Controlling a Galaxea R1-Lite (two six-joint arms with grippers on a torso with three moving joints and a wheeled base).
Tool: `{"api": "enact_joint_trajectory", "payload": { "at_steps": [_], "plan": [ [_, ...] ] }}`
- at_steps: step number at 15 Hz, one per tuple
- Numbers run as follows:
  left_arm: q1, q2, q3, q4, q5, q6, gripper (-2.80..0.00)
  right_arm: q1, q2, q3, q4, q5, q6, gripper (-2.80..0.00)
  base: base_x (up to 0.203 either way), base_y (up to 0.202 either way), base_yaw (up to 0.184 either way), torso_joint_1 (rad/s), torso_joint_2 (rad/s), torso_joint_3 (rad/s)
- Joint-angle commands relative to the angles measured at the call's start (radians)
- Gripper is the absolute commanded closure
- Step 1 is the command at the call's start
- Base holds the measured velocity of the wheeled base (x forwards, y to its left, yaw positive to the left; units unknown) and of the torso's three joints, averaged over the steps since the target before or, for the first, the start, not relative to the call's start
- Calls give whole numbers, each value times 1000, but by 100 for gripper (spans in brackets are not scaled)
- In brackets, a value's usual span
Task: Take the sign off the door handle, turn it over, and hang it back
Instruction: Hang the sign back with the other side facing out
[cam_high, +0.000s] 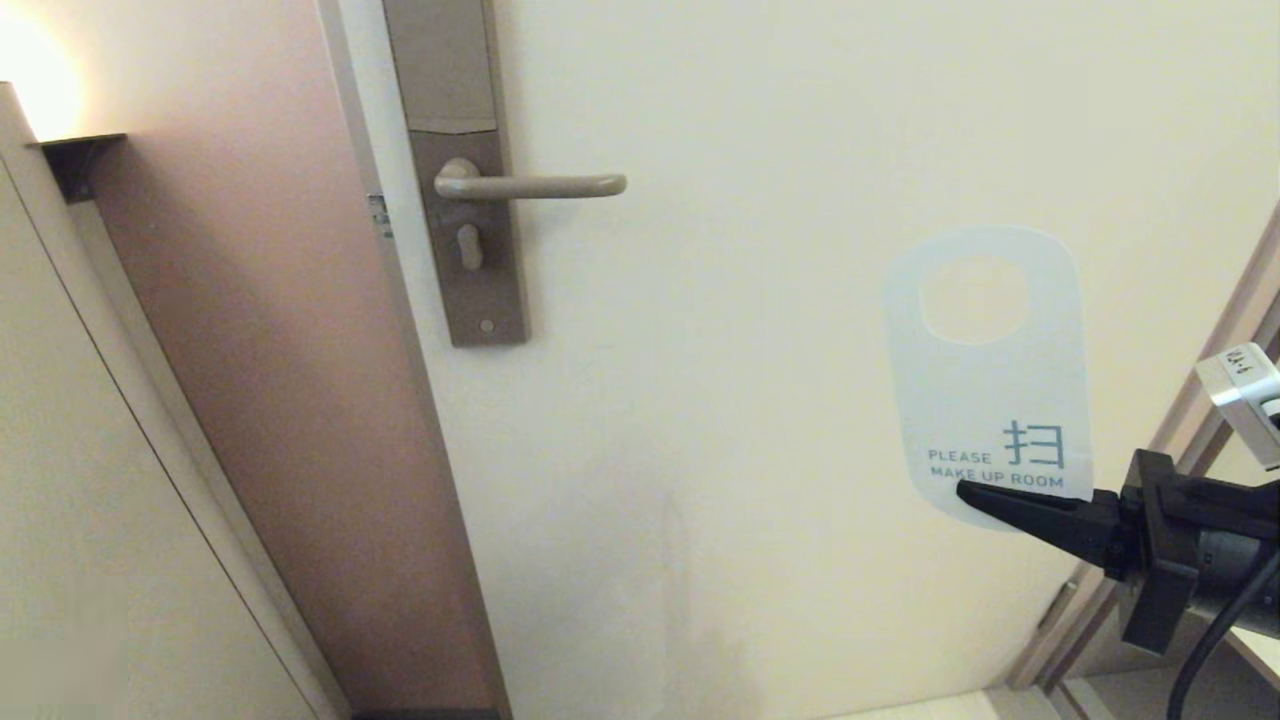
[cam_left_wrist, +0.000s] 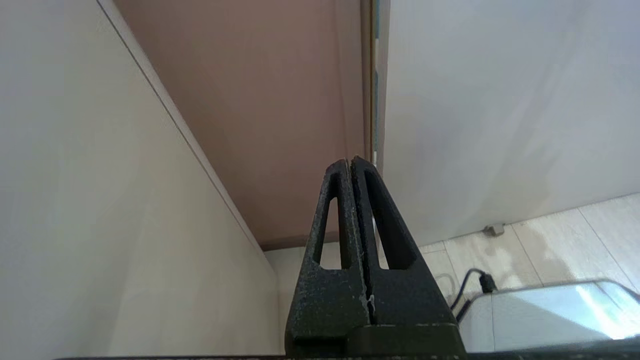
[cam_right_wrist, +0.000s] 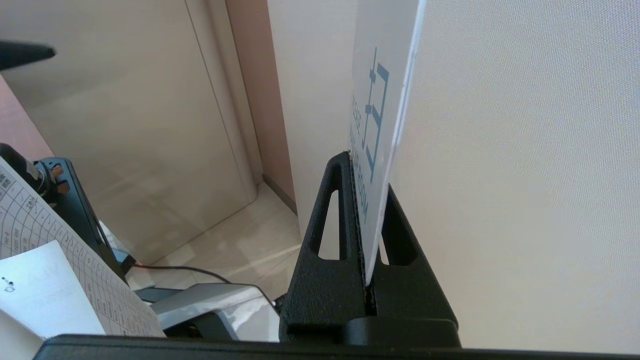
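The sign (cam_high: 990, 400) is off the handle and held upright before the door at the right, well right of and below the handle. Its white face with blue "PLEASE MAKE UP ROOM" faces me, oval hole at the top. My right gripper (cam_high: 965, 493) is shut on the sign's bottom edge; in the right wrist view the sign (cam_right_wrist: 382, 115) stands edge-on between the fingers of the gripper (cam_right_wrist: 367, 172). The door handle (cam_high: 530, 185) is a bare beige lever on its brownish backplate (cam_high: 465, 170) at the upper left. My left gripper (cam_left_wrist: 349, 164) is shut and empty, well above the floor, pointing toward the door's edge.
The cream door (cam_high: 750, 420) fills the middle. A brown door frame (cam_high: 280, 380) and a beige wall panel (cam_high: 90, 500) lie to the left. Another frame edge (cam_high: 1210, 350) stands at the right. A cable and the grey base (cam_left_wrist: 545, 310) show on the tiled floor.
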Motion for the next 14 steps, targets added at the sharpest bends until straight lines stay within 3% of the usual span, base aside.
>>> {"api": "enact_joint_trajectory", "payload": {
  "at_steps": [1, 4, 14],
  "plan": [
    [0, -115, -15, 80, -13, -7, 0, 1, 1, 2, -4, 4, -2, 0, 0, 0, 0, 0, 0, 0],
    [-1, -115, 9, 85, -46, -23, 0, 1, 4, 2, -4, 4, -2, 0, 0, 0, 0, 0, 0, 0],
    [0, -115, 9, 106, -47, -27, 0, 1, 24, -4, -4, 4, 0, 0, 0, 0, 0, 0, 0, 0]
  ]
}}
